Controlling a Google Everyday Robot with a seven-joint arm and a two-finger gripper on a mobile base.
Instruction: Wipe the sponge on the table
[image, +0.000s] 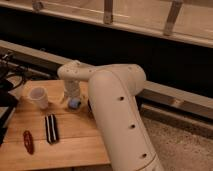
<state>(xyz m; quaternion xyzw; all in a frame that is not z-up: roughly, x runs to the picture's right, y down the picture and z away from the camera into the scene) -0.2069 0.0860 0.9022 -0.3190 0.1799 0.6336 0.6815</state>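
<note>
Jaws at sponge (75, 104), white cup (39, 97) beside, striped object (51, 128) apart

The white arm (117, 95) bends over, its pincer (73, 100) apparently pointing down at its tip.
</note>
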